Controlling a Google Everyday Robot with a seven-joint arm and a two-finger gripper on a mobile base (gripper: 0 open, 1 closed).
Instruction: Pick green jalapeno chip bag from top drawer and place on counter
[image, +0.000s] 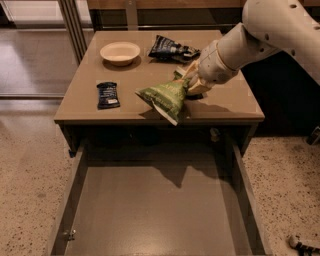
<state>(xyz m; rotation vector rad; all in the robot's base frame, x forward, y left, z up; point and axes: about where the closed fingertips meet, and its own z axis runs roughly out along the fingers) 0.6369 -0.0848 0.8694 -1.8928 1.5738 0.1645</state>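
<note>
The green jalapeno chip bag (166, 98) hangs from my gripper (190, 82) just over the front middle of the counter (145, 75), its lower corner at or just past the counter's front edge. The gripper is shut on the bag's top right end, and my white arm reaches in from the upper right. Below, the top drawer (155, 210) is pulled fully open, with only a shadow on its flat bottom.
On the counter stand a cream bowl (120, 52) at the back left, a dark navy chip bag (171, 48) at the back middle, and a small dark blue snack packet (107, 94) at the front left. Speckled floor lies on both sides.
</note>
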